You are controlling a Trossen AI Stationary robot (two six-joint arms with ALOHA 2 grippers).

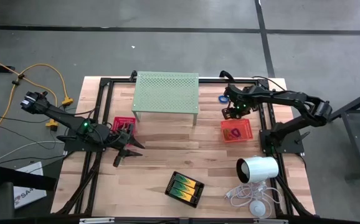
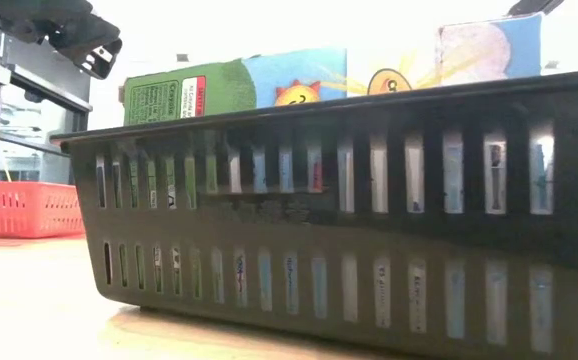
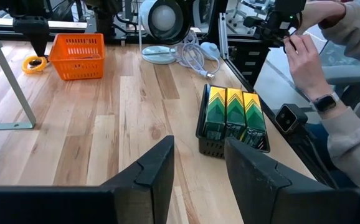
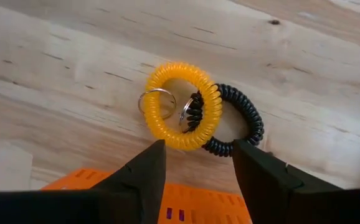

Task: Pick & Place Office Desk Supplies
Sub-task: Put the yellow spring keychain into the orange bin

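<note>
A yellow-orange coil ring [image 4: 183, 106] with a metal key ring lies on the wooden table, overlapping a black coil ring [image 4: 233, 124]. My right gripper [image 4: 198, 158] hangs open just above them, pointing down, at the far edge of the orange mesh tray [image 1: 236, 130]. In the high view, the right gripper [image 1: 233, 113] hides both rings. A blue ring [image 1: 222, 98] lies farther back. My left gripper [image 3: 198, 163] waits open at the left, beside the red tray [image 1: 124, 122]. The black tray [image 1: 184, 188] holds three green-yellow boxes.
The pale green perforated stand [image 1: 166, 93] stands at the far middle. A white cylinder [image 1: 258, 169] with its white cable lies near the right front. A person's hand [image 3: 304, 56] works beyond the table's edge. Bare wood lies between the trays.
</note>
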